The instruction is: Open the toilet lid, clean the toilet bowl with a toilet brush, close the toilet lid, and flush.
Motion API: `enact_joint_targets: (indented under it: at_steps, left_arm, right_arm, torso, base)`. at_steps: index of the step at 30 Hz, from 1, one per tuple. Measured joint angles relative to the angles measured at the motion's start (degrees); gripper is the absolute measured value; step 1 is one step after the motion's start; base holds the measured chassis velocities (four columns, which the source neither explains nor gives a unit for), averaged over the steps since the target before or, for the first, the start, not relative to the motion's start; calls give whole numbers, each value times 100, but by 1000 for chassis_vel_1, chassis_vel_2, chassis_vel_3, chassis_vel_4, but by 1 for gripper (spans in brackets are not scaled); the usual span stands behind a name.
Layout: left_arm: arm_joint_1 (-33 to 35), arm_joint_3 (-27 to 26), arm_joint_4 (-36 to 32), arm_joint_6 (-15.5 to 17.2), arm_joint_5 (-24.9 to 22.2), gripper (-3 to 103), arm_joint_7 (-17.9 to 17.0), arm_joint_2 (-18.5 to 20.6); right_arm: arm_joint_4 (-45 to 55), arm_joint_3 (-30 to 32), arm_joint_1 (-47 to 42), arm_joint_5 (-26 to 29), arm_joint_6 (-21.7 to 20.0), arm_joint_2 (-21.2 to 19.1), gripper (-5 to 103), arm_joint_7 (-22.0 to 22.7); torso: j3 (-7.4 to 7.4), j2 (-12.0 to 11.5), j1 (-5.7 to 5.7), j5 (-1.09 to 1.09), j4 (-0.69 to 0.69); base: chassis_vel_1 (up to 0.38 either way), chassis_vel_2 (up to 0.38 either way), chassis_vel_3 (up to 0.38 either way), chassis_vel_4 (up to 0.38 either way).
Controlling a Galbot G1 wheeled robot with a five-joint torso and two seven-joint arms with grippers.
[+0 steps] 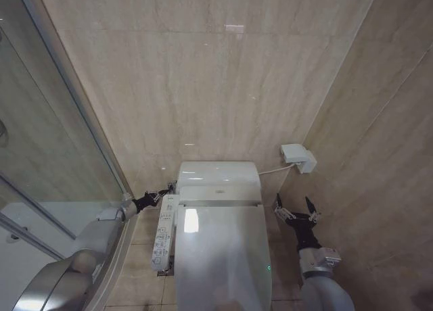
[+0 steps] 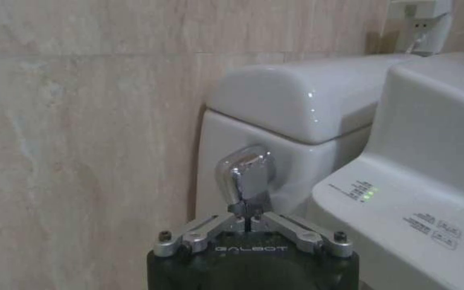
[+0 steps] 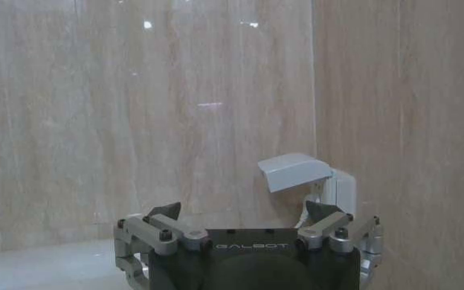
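Note:
The toilet lid [image 1: 220, 257] lies shut and glossy white over the toilet bowl, which is hidden beneath it. My left gripper [image 1: 164, 190] reaches to the left side of the tank [image 1: 218, 174]. In the left wrist view its fingers [image 2: 248, 219] are shut together, tips touching the lower end of the chrome flush lever [image 2: 244, 174]. My right gripper [image 1: 295, 208] hangs open to the right of the toilet, nothing between its fingers; the right wrist view has it [image 3: 244, 209] facing the wall. The toilet brush is out of view.
A long white button panel [image 1: 164, 233] runs along the toilet's left side. A glass shower partition [image 1: 40, 155] stands close on the left. A white socket cover [image 1: 298, 157] with a cable sits on the right wall. Beige tiled walls close in behind and to the right.

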Motion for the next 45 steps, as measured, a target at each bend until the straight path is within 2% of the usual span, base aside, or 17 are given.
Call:
enact_joint_targets:
  at_steps: [15,45]
  left_arm:
    - [-9,-7,16,-27,-6,0,-14,-118]
    - [-104,-33,194,-22,27,0,-62,-294]
  right_arm:
    - [0,0,0,0,0,0,100,0]
    - [0,0,0,0,0,0,100,0]
  torso:
    - [-1,0,-2,2,5]
    - [-1,1,-2,2,2]
  base:
    - [0,0,0,0]
    - [0,0,0,0]
